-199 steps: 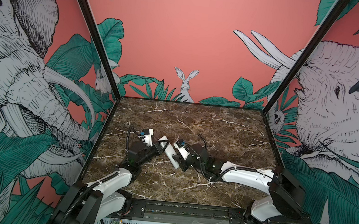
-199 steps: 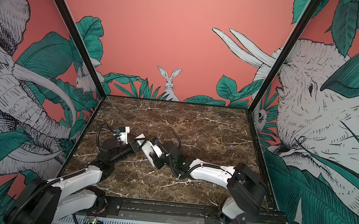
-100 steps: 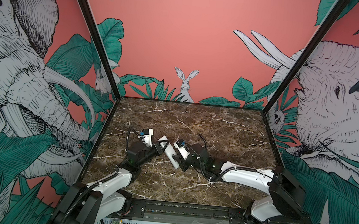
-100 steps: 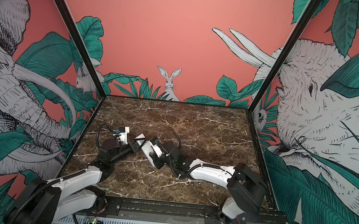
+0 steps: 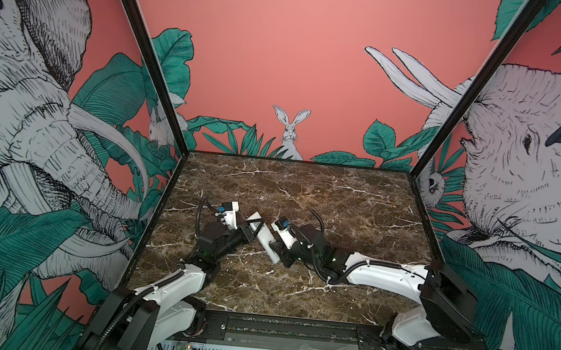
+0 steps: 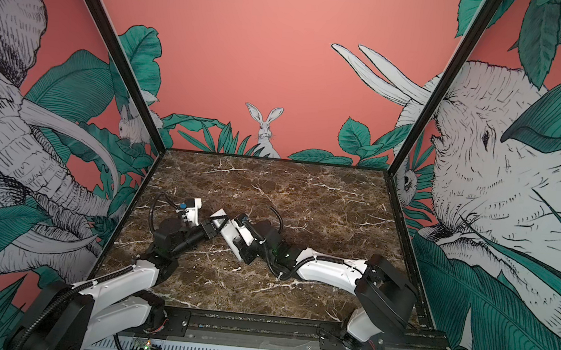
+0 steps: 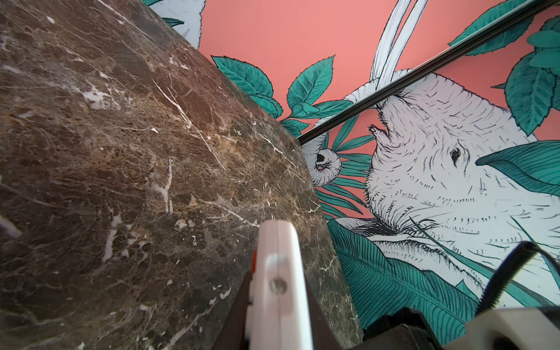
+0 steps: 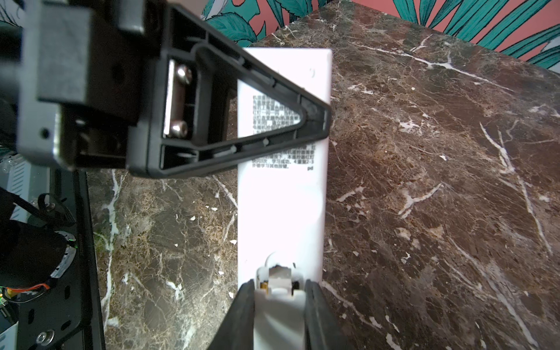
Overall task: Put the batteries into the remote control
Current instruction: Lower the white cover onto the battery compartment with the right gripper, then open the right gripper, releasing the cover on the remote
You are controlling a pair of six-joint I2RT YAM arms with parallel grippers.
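The white remote control (image 5: 263, 238) (image 6: 230, 235) hangs slanted a little above the marble between both arms, its plain back with printed text up (image 8: 281, 206). My left gripper (image 5: 253, 229) (image 6: 214, 225) (image 7: 277, 288) is shut on its far part, pinching it through its thin side; one of its black fingers (image 8: 312, 115) crosses the text. My right gripper (image 5: 276, 248) (image 6: 241, 247) (image 8: 278, 285) is shut on a narrow white cover plate (image 8: 278, 315) lying against the remote's near end, where a brass contact shows in a small opening. The batteries are hidden.
Brown marble table (image 5: 339, 205) (image 6: 304, 202), walled on three sides by black frame posts and printed panels. A black rail (image 5: 293, 326) runs along the front edge beside both arm bases. Small white specks dot the marble (image 8: 212, 209) near the remote.
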